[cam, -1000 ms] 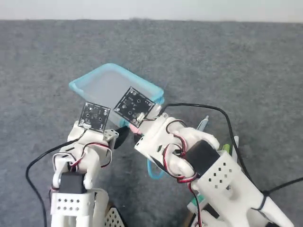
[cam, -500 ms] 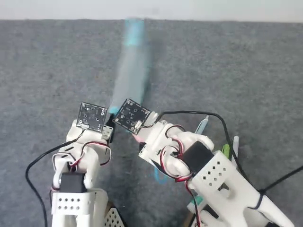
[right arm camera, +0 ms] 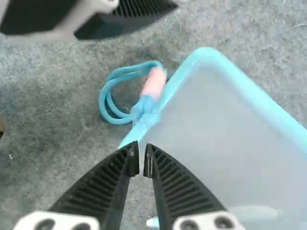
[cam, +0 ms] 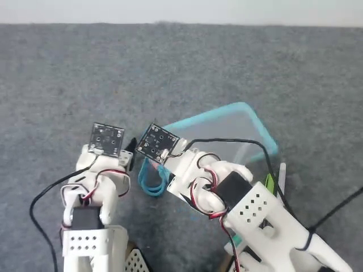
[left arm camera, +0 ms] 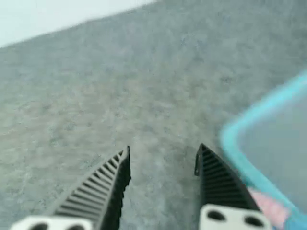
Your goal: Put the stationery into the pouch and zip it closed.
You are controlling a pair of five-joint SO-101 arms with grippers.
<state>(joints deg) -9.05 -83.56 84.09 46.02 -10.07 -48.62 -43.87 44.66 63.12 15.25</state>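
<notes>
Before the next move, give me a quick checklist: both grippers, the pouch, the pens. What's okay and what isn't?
1. Right gripper holding the pouch: ok, shut on its teal edge.
2. Left gripper free: ok, open and empty over the mat.
3. Pouch mouth open: cannot tell.
4. Pens inside the pouch: not ok, they lie on the mat beside the right arm.
5. Strap clear of the fingers: ok, it lies loose on the mat.

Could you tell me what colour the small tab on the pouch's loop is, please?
Pink; the tab shows best in the right wrist view.
</notes>
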